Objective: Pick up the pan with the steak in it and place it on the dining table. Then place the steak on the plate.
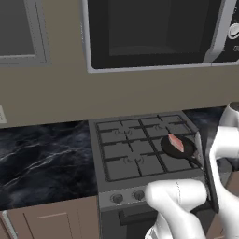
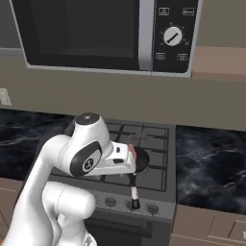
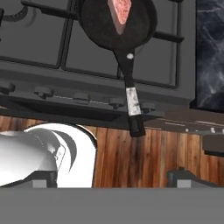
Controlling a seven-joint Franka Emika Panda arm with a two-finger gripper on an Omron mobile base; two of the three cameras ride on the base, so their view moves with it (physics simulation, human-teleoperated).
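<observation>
We're hovering above the stove [image 3: 39,43] front, gripper [image 3: 116,177] wide open and empty, because the pan [image 3: 98,26] with steak [image 3: 119,12] sits on the right burner, handle [image 3: 131,94] overhanging toward us for the grab

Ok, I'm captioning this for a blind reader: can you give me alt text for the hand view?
A black pan holding a pink steak sits on a grey gas stove, its long handle reaching out past the front knobs. The open gripper hangs back from the handle, over the wooden floor. Black marble counter lies to the right.
</observation>
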